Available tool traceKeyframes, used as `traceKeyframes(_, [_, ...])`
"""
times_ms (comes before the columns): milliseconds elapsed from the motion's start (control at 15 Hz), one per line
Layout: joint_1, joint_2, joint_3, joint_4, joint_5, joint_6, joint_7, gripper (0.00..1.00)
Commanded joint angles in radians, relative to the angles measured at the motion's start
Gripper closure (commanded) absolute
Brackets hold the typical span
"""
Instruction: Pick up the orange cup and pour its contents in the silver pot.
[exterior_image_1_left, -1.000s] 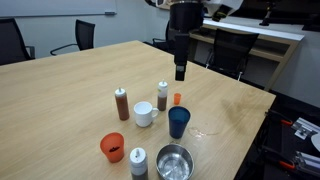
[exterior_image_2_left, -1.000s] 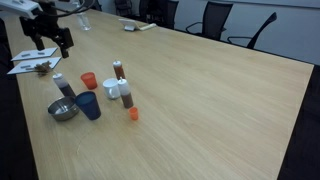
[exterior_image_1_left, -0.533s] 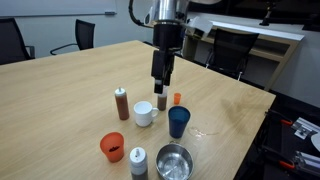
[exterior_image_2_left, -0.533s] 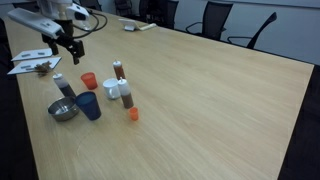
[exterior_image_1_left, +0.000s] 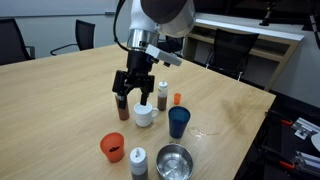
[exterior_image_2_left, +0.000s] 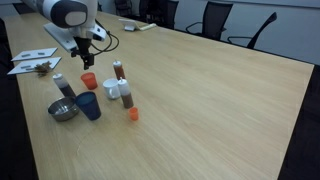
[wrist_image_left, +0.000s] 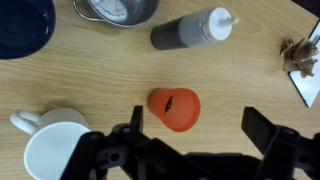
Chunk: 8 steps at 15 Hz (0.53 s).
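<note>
The orange cup (exterior_image_1_left: 112, 147) (exterior_image_2_left: 89, 81) stands upright on the wooden table, with something dark inside. In the wrist view the orange cup (wrist_image_left: 174, 108) lies just ahead of the gap between my fingers, nearer the left finger. My gripper (exterior_image_1_left: 130, 96) (exterior_image_2_left: 85, 63) (wrist_image_left: 197, 135) is open and empty, hovering above the cluster of cups and not touching the orange cup. The silver pot (exterior_image_1_left: 174, 160) (exterior_image_2_left: 63, 110) (wrist_image_left: 118, 9) stands close beside the orange cup, with a grey-topped shaker (exterior_image_1_left: 138, 161) (wrist_image_left: 195, 30) between them.
A white mug (exterior_image_1_left: 146, 114) (wrist_image_left: 55, 150), dark blue cup (exterior_image_1_left: 179, 121) (exterior_image_2_left: 89, 105) (wrist_image_left: 22, 25), brown bottle (exterior_image_2_left: 118, 70), second shaker (exterior_image_1_left: 162, 95) and small orange cup (exterior_image_1_left: 177, 100) (exterior_image_2_left: 133, 114) crowd the cup. Papers (exterior_image_2_left: 30, 65) lie nearby. The table edge is near the pot.
My arm has moved down and a little sideways to just above the cluster of cups. The gripper stays open. No object has moved.
</note>
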Motion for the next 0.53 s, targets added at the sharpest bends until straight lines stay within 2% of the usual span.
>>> traceKeyframes(0, [0.000,0.022,0.001,0.029,0.015,-0.003,0.041,0.00])
traceKeyframes(467, [0.002,0.048,0.002,0.070,0.033,-0.005,0.096,0.00])
